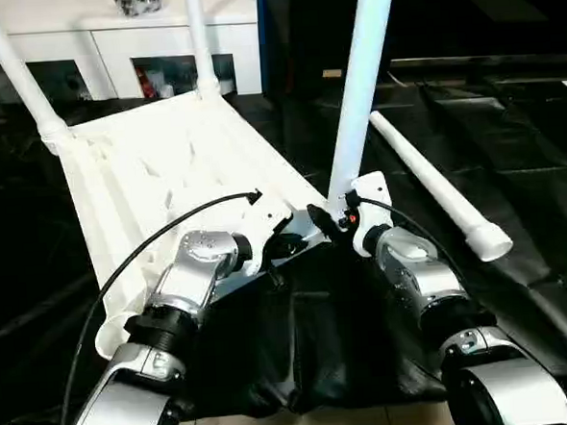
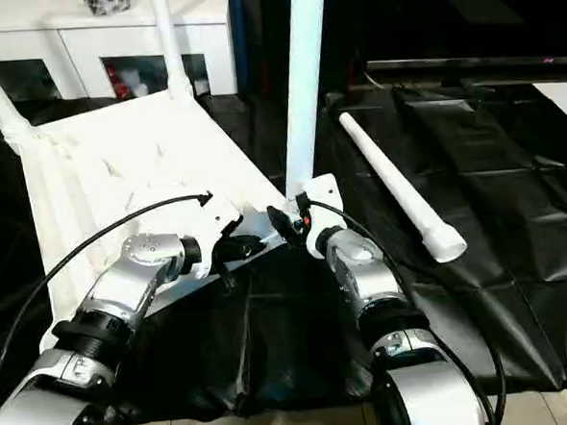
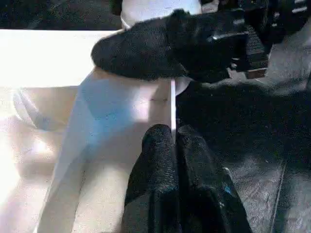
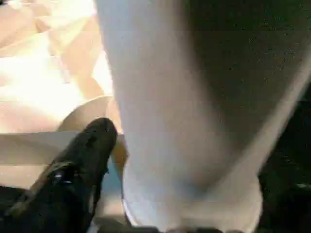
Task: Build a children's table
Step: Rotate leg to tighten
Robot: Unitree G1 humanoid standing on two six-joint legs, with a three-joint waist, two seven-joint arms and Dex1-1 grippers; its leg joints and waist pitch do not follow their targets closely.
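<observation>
Left eye view: the tabletop [image 1: 156, 172] lies underside up on a black sheet [image 1: 511, 160], three legs standing in its corner sockets; the near leg [image 1: 358, 92] rises at the right gripper [image 1: 334, 219]. A fourth leg [image 1: 436, 184] lies loose nearby on the sheet. Behind stands a white cabinet [image 1: 110, 50].

Left wrist view: the left gripper [image 3: 174, 145] is pinched closed on the tabletop's thin edge.

Right wrist view: the right gripper's jaws stand wide around the near leg's base, not clamping.

The plastic looks light, stiff and slick; hold legs low, near the socket.
</observation>
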